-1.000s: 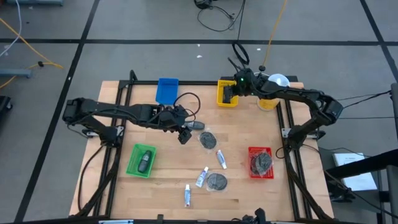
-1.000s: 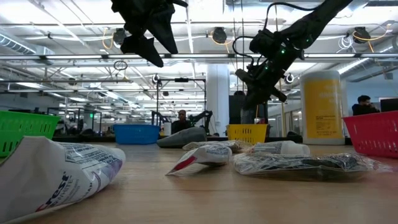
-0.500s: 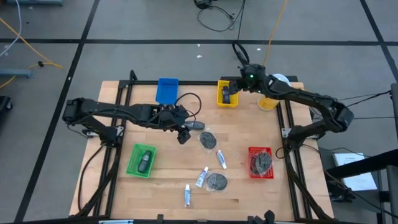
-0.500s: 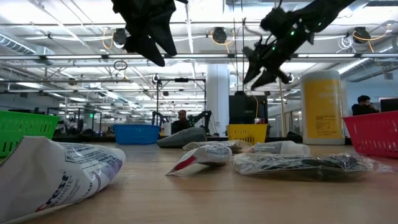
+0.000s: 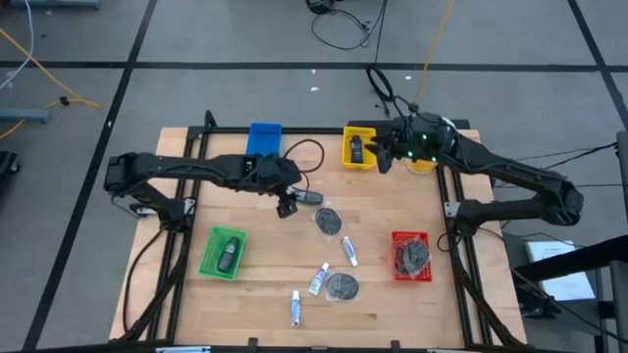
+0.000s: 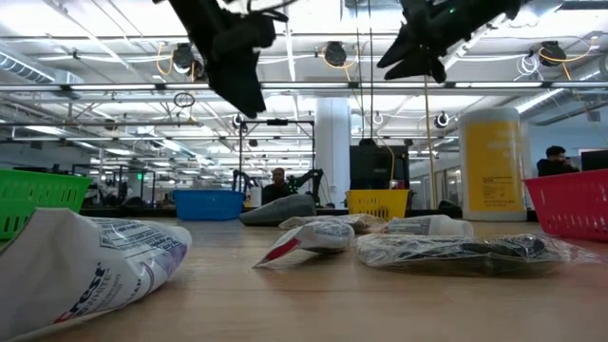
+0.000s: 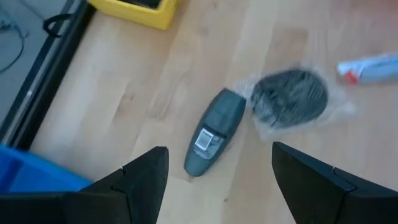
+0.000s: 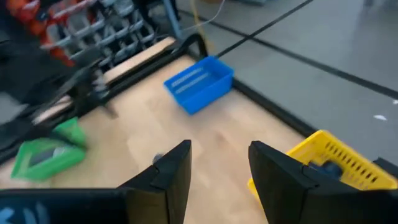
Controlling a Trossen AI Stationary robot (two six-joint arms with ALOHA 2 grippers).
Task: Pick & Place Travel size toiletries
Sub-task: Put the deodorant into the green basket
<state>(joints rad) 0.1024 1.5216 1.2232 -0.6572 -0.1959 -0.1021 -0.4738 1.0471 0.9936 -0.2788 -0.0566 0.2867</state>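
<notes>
one slip looms: the left gripper [image 7: 214, 180], partly open and empty above the grey bottle [image 7: 215, 132], may nudge the bagged disc [image 7: 290, 98] touching it. the right gripper [image 8: 217, 165], parted and empty, waits near the yellow tray [image 5: 358, 157].

Cut off by the left wrist picture's edges: yellow tray [image 7: 134, 9], blue tray [image 7: 31, 171], white tube [image 7: 370, 67]. Blurred in the right wrist view: green tray [image 8: 46, 152], left arm [image 8: 56, 87]. Too small to tell in the high view: contents of red tray [image 5: 411, 257].

A bottle [image 5: 307, 197] lies just left of a disc [image 5: 328, 220], tubes [image 5: 319, 279] nearer the table's [image 5: 392, 314] front edge
</notes>
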